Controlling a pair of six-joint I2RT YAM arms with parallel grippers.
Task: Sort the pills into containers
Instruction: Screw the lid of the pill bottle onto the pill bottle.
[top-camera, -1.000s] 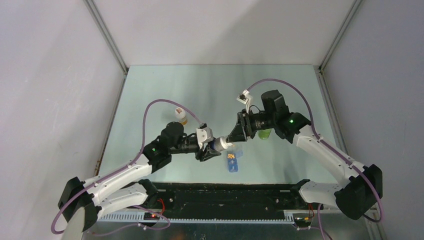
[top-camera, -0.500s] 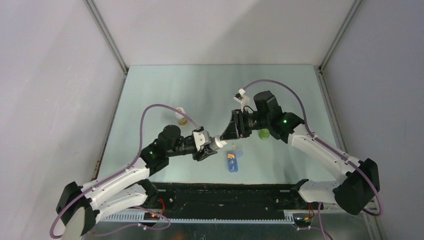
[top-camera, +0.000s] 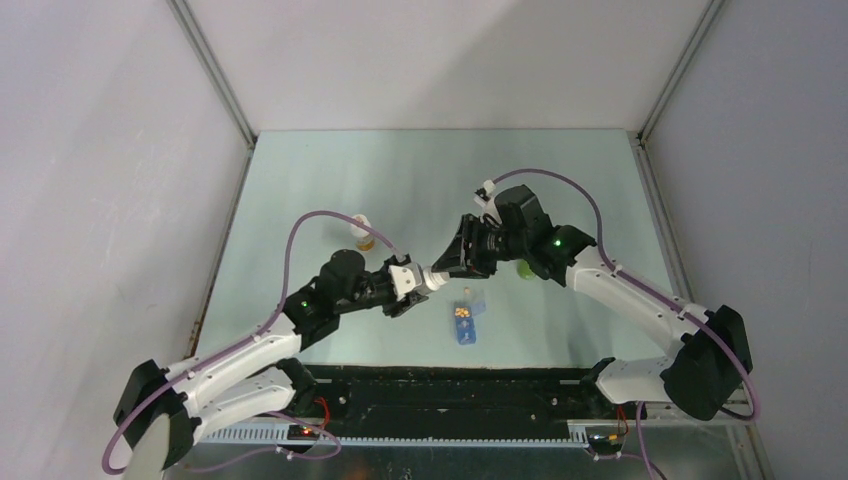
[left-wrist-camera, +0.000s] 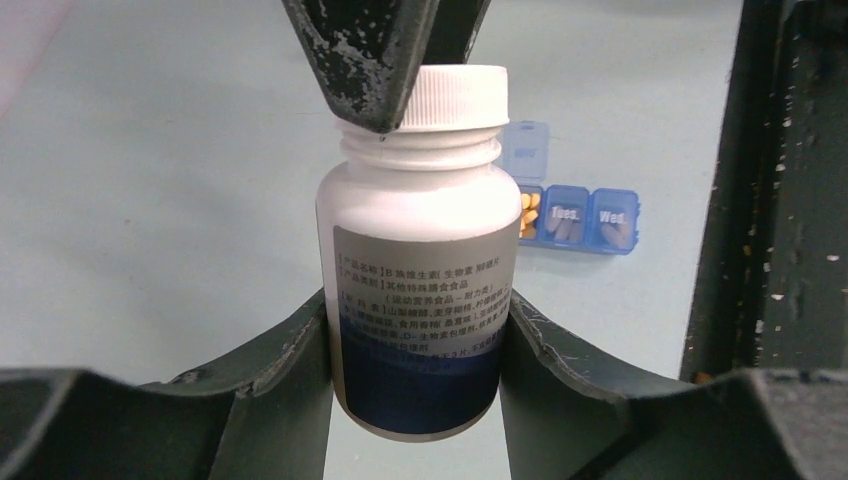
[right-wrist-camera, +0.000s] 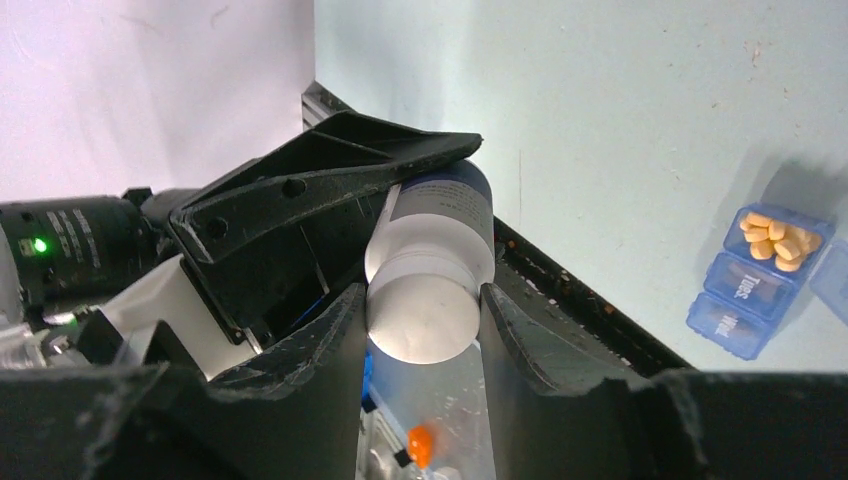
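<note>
Left hand (left-wrist-camera: 417, 305) grips a bottle (left-wrist-camera: 420, 215); pill box (left-wrist-camera: 578, 216) lies beyond it.

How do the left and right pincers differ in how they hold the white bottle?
Left pincer clamps the bottle by its labelled body; right pincer clamps the cap. Left sits at the base end, right at the cap end. Both are shut on one bottle.
</note>
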